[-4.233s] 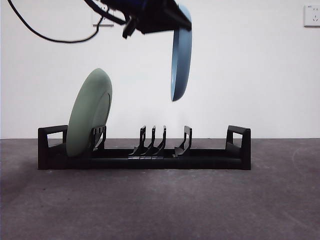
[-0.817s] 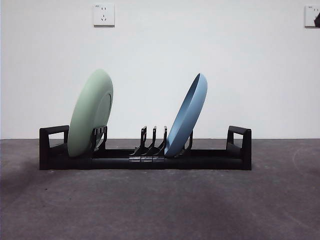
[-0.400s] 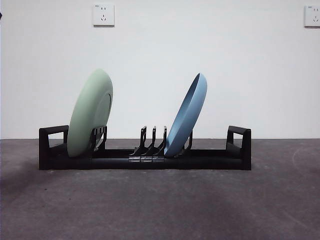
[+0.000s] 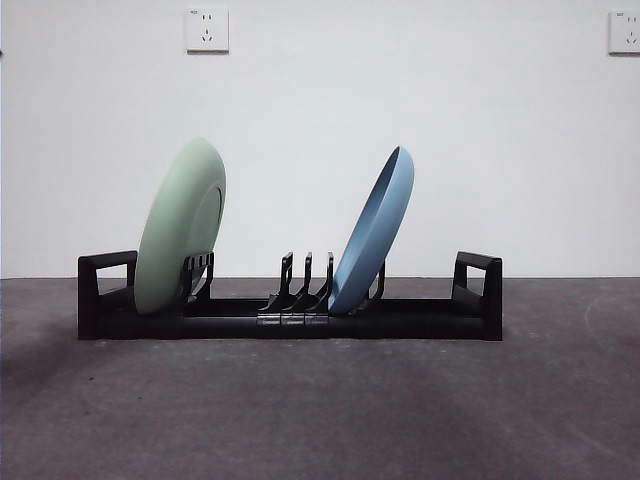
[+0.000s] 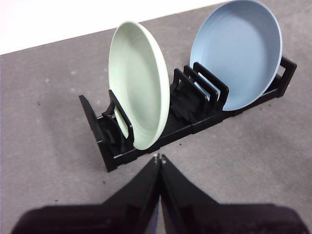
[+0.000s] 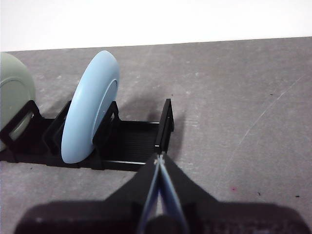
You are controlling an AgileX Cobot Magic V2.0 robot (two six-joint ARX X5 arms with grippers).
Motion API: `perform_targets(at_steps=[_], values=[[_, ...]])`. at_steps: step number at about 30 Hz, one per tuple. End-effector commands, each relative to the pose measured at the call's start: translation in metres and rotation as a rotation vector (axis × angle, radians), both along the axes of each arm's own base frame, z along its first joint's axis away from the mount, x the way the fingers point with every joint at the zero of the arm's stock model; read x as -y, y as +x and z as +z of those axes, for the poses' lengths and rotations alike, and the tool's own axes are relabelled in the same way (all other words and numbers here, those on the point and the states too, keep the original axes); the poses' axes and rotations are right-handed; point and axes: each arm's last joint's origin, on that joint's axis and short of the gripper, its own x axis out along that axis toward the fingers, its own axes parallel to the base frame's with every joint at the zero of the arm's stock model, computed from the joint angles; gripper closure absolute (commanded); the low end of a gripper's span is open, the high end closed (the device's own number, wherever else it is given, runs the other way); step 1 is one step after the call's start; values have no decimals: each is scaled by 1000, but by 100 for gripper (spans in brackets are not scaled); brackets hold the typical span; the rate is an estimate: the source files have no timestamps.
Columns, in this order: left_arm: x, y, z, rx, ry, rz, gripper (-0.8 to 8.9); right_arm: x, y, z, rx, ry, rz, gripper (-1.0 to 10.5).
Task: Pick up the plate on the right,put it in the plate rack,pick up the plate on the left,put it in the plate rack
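Both plates already stand in the plate rack (image 4: 290,318), so by my reading the task's placing is done and the step in hand is only to keep clear and let things rest. The left end effector (image 5: 159,158) is clenched, its jaw tips meeting with nothing between them; the green plate (image 5: 139,97) stands just ahead of it, near one end of the rack, and the blue plate (image 5: 237,51) is further off beyond the middle prongs. The right end effector (image 6: 158,160) is likewise clenched on nothing, poised just short of the rack's blocky end loop, with the blue plate (image 6: 90,112) ahead and to one side and the green plate only showing at the far edge. In the front view neither arm appears. The green plate (image 4: 180,228) and blue plate (image 4: 372,232) both lean the same way against their dividers, well apart from each other. To do this well, I would say any retreat should go up and away from the rack, since a brush against a leaning rim could tip a plate out. The desk (image 4: 320,410) is a dark grey, matte, slightly mottled surface; behind it a plain white wall carries a socket (image 4: 207,29), with another at the corner.
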Motion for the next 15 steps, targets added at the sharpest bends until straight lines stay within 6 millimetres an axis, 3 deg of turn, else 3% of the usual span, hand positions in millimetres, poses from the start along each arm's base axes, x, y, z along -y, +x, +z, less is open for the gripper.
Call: perform_targets(at_steps=[1,5,15], values=[[-5,-5,1,48,5,13,817,0,0,-1,1,9,-5,944],[-13,-7,-12,114,-15,80,817,0,0,-1,1,9,-5,944],[-27,-13,-86,216,-41,203,817,0,0,-1,1,9,-4,944]])
